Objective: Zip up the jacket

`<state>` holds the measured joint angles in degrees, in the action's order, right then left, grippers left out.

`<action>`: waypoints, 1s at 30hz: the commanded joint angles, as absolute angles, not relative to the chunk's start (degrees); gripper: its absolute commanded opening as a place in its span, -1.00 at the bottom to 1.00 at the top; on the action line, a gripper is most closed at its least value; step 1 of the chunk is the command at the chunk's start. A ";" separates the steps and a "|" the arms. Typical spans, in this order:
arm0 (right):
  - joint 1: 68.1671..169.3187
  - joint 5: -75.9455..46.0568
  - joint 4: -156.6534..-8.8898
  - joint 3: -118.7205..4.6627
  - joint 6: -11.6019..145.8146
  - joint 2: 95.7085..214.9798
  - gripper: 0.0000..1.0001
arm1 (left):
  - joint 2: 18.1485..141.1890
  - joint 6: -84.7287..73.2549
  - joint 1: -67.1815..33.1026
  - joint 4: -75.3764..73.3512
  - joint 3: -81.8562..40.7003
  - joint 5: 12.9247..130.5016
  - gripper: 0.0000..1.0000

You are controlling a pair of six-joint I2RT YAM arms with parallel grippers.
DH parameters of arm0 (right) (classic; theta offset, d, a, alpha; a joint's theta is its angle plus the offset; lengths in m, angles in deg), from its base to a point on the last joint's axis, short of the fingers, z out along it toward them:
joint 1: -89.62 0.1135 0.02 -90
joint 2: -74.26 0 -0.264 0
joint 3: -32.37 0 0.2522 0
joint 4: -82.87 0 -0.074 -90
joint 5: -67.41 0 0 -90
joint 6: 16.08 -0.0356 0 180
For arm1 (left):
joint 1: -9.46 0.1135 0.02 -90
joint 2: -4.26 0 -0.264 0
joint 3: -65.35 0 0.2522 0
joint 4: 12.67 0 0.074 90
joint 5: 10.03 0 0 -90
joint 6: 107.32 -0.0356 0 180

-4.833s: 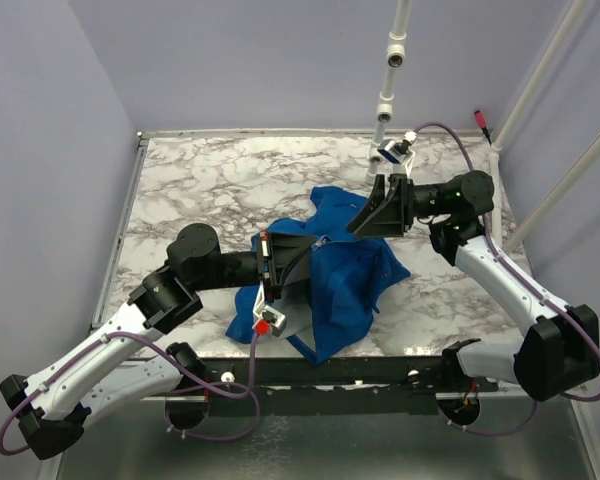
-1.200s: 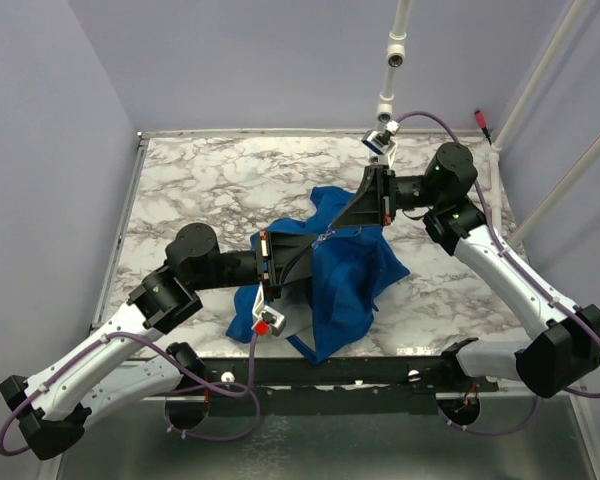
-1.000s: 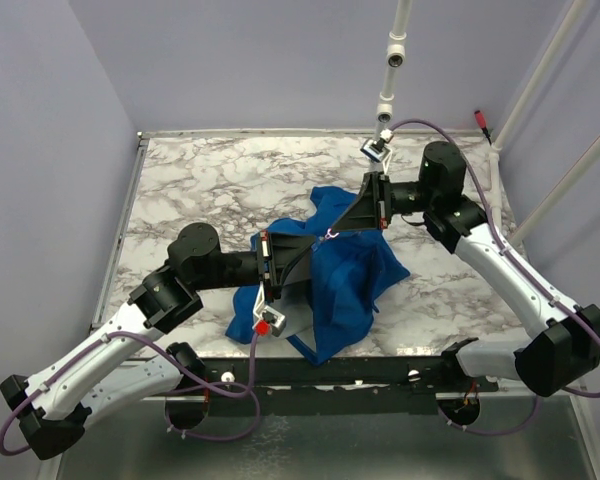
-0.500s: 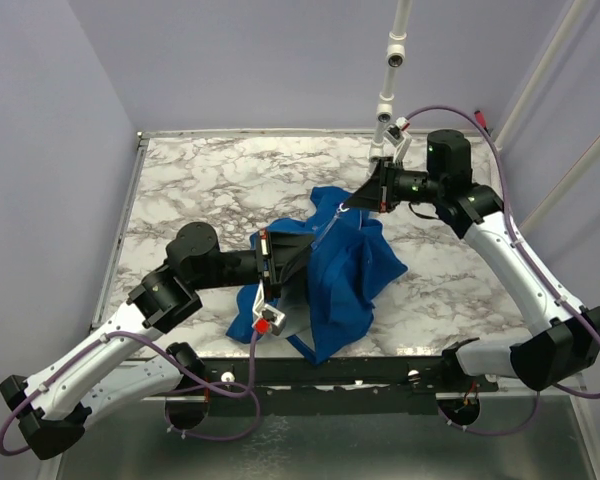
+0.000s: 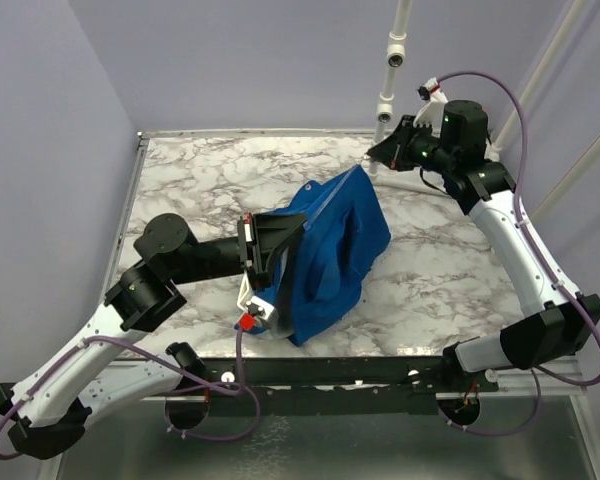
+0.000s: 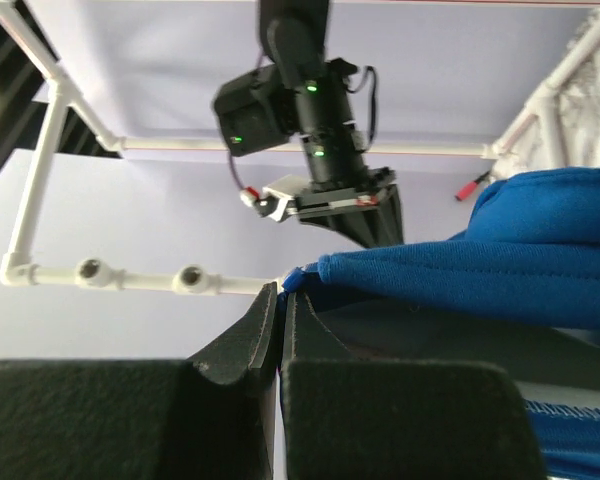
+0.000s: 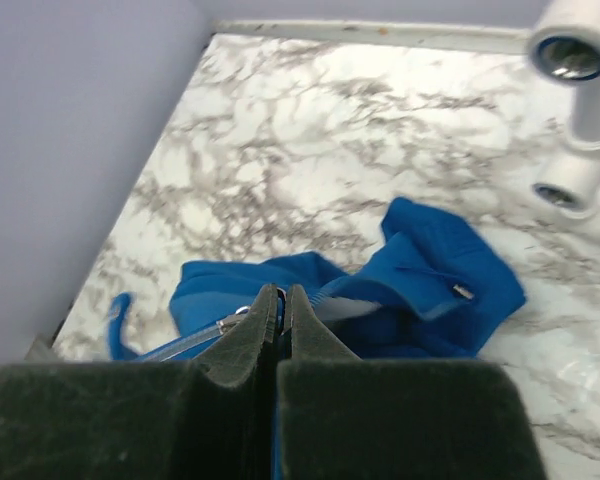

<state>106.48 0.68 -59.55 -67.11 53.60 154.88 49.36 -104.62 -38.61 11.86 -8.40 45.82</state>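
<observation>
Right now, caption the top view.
Both shut, the left gripper and right gripper hold the blue jacket stretched over the table.

Pale lavender walls (image 5: pixel 230 60) enclose a grey-veined white marble table (image 5: pixel 210 180) (metal-edged), with white pipes (image 5: pixel 392 60) rising at the back right.

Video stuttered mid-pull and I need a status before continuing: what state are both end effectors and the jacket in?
Left end effector: shut, pinching the jacket's edge.
Right end effector: shut, gripping the jacket at its zipper line.
Jacket: pulled into a raised ridge between the two end effectors, lower part on the table; how far it is zipped cannot be told.
</observation>
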 commanded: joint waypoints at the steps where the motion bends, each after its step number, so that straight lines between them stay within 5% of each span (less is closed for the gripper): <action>1: 103.86 -14.34 -63.24 -70.45 56.62 157.43 -0.99 | 46.58 -103.05 -38.95 8.20 -16.00 45.22 -1.00; 30: 101.57 -34.44 -65.88 -64.89 59.27 153.55 -0.99 | 30.28 -120.77 -42.64 31.72 -27.94 98.01 -1.00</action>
